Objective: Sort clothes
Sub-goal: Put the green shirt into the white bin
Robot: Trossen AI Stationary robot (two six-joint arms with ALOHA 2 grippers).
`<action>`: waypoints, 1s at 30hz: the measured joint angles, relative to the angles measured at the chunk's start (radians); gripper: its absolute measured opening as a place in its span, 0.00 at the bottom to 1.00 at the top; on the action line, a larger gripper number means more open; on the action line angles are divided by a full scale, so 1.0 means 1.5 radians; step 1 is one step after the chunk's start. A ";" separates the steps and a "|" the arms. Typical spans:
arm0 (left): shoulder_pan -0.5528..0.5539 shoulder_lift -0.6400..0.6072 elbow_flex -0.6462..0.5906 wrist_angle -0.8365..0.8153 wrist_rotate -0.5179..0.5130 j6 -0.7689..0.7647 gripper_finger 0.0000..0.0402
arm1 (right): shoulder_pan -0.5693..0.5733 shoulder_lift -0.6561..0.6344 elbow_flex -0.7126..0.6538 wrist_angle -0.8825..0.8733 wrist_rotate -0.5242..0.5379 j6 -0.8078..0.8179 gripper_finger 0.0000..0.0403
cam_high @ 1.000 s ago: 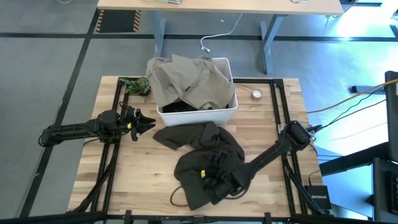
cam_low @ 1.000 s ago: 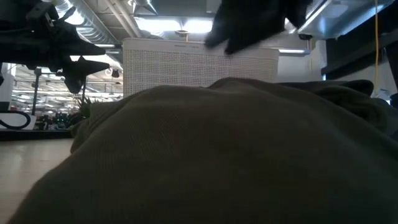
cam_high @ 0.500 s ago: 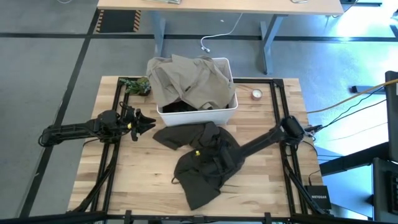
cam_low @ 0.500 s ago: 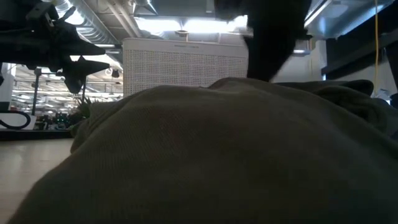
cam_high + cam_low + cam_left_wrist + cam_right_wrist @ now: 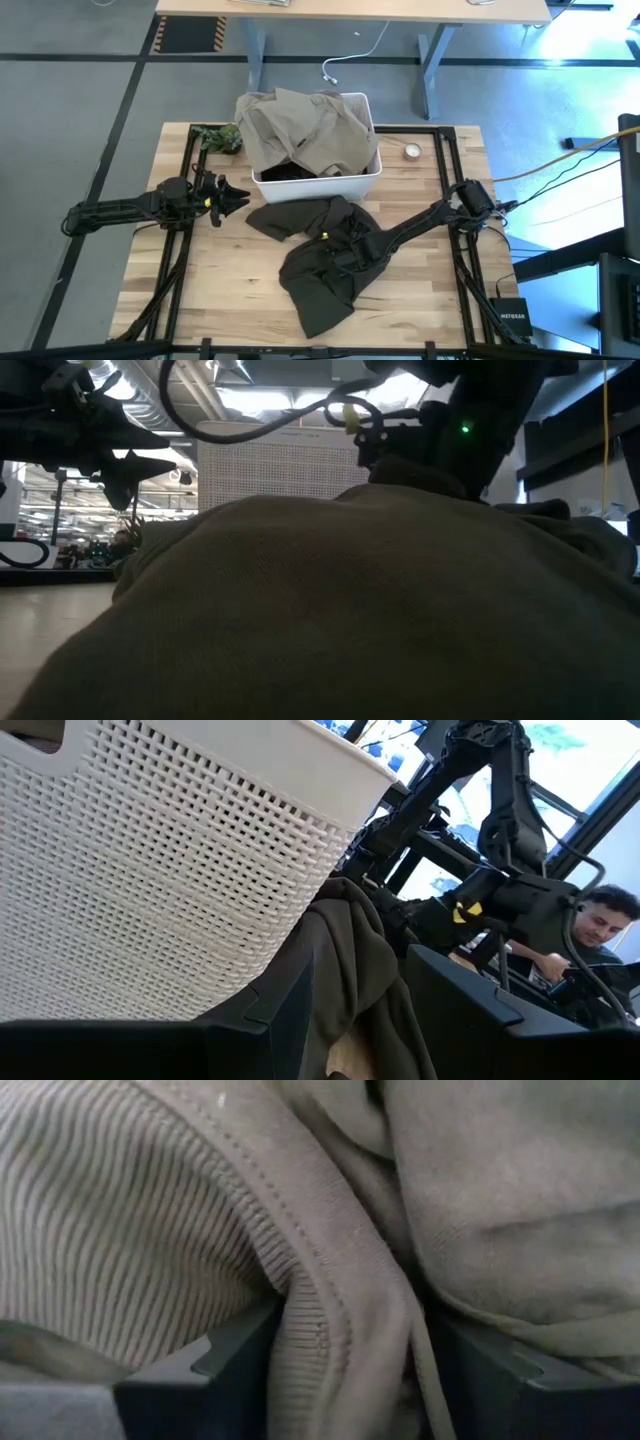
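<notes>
A dark olive-brown garment (image 5: 320,265) lies crumpled on the table in front of the white bin (image 5: 368,178); it fills the low view (image 5: 320,620). A grey-khaki garment (image 5: 305,125) is draped over the bin, with a black one (image 5: 290,172) under it. My right gripper (image 5: 335,252) is down on the olive-brown garment, open, with a ribbed fold between its fingers (image 5: 345,1340). My left gripper (image 5: 240,198) is open and empty above the table, left of the bin's near corner and pointing toward the garment (image 5: 350,950). My right gripper stands with its open fingers (image 5: 235,1355) on either side of a ribbed, stitched edge fold (image 5: 320,1310) of the olive-brown garment. It comes from above, slanting in from the table's right. The cloth fills the gap between the fingers. The garment lies slack on the table.
A small green plant (image 5: 218,137) stands at the far left of the table and a tape roll (image 5: 412,152) to the right of the bin. Bare wood lies at the near left (image 5: 210,280). A person (image 5: 600,920) shows beyond the table.
My right gripper has moved from the garment's near part toward the far edge and come down onto the garment's middle. The garment's near edge has stayed where it was.
</notes>
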 joint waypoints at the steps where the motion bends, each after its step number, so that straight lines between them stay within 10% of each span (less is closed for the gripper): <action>1: 0.000 0.000 0.000 0.000 0.000 0.000 0.39 | 0.000 -0.001 -0.008 0.012 -0.006 0.007 0.60; 12: 0.000 0.000 0.000 0.000 0.000 0.000 0.39 | -0.001 0.008 -0.024 0.107 0.012 0.006 0.14; 30: 0.000 0.000 0.000 0.000 0.000 0.000 0.39 | 0.048 -0.018 0.068 0.235 0.175 -0.136 0.13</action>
